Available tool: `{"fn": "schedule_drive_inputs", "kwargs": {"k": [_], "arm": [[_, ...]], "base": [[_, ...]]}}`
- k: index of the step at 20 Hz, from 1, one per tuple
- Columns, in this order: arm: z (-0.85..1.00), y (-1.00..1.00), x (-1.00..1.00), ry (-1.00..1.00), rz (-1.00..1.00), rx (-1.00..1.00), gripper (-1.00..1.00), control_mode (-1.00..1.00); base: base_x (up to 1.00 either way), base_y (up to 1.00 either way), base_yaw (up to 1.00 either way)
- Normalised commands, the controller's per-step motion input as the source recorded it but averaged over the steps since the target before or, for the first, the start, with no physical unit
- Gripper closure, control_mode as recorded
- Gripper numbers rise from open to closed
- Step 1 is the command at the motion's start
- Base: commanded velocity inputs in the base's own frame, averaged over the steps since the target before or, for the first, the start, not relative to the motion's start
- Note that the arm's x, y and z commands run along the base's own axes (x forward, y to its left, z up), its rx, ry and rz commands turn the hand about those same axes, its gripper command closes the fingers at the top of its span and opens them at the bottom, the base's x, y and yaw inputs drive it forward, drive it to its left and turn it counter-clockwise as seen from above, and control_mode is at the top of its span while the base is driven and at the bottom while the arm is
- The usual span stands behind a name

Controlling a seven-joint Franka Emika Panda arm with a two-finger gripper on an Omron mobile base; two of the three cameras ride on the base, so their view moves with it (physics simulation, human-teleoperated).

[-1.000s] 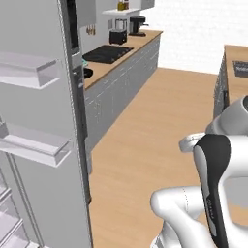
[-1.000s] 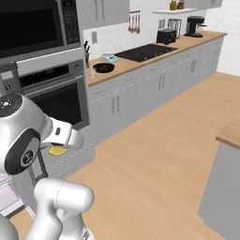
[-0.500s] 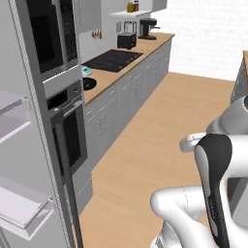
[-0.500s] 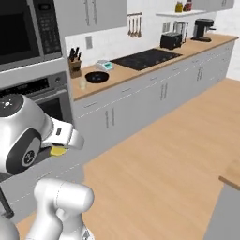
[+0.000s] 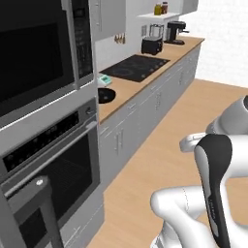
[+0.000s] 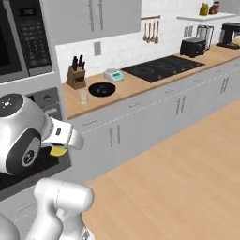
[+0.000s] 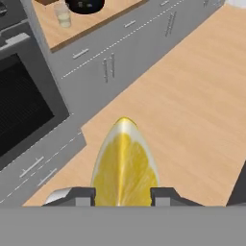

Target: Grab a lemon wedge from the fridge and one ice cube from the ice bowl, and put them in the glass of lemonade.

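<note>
My gripper [image 7: 123, 196] is shut on the lemon wedge [image 7: 125, 163], a bright yellow slice standing between the two dark fingertips [image 7: 80, 196]. In the right base view the lemon wedge [image 6: 57, 151] peeks out under the hand, in front of the oven. The glass of lemonade [image 6: 83, 97] stands on the wooden counter next to the black ice bowl [image 6: 101, 89]. In the hand view the glass of lemonade [image 7: 62, 16] and the ice bowl [image 7: 85, 5] sit far off at the top. The ice bowl [image 5: 105, 95] also shows on the counter. A grey piece of the fridge door [image 5: 29, 206] juts in at lower left.
A wall oven [image 5: 48, 160] with a microwave [image 5: 34, 53] above it stands left of the counter. On the counter are a knife block [image 6: 75, 77], a small scale [image 6: 113, 74], a black cooktop [image 6: 161, 67] and a toaster [image 6: 192, 47]. Open wooden floor [image 6: 187, 173] lies along the grey cabinets.
Both base views have swung from the fridge to the oven and counter, so the base has moved. The lemon wedge stays in my gripper.
</note>
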Motion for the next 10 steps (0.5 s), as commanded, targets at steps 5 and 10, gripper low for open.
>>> {"fn": "schedule_drive_inputs", "kwargs": {"k": [5, 10], "arm": [[0.00, 0.00, 0.00, 0.00, 0.00, 0.00, 1.00, 1.00], [0.00, 0.00, 0.00, 0.00, 0.00, 0.00, 1.00, 1.00]], "base": [[1.00, -0.08, 0.32], [1.00, -0.09, 0.14]]}}
